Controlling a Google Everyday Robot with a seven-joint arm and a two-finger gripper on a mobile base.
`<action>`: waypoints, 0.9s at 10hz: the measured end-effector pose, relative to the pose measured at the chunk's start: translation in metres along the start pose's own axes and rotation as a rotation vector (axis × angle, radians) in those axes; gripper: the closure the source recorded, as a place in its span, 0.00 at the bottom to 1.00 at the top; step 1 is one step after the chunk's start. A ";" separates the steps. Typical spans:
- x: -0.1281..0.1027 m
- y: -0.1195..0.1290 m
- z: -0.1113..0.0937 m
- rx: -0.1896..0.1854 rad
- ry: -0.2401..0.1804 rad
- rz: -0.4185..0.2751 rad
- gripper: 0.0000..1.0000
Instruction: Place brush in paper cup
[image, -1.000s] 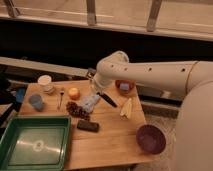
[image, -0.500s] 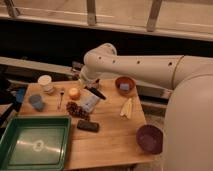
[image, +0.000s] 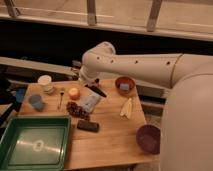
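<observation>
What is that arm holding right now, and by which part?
The tool, well above the table, seems shut on the brush, near one end of its black handle.

**Pale, rounded arm with dotted shell**

The arm (image: 145, 67) is a thick, smooth tube in creamy off-white, with small dark round dots, like recessed screw holes, spaced along its shell. At its 9 o'clock end it swells into a bulbous joint housing (image: 100, 54) in the same cream, also dotted. The gripper (image: 90, 84) hangs at 7 o'clock from that housing, darker than the shell and small beside it. A broad, plain pale body panel (image: 187, 125) fills the view's 4 o'clock corner.
</observation>
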 end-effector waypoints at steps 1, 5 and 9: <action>-0.013 0.000 0.003 0.010 0.005 -0.040 1.00; -0.067 0.002 0.033 0.010 0.043 -0.206 1.00; -0.102 0.016 0.068 -0.152 0.058 -0.337 1.00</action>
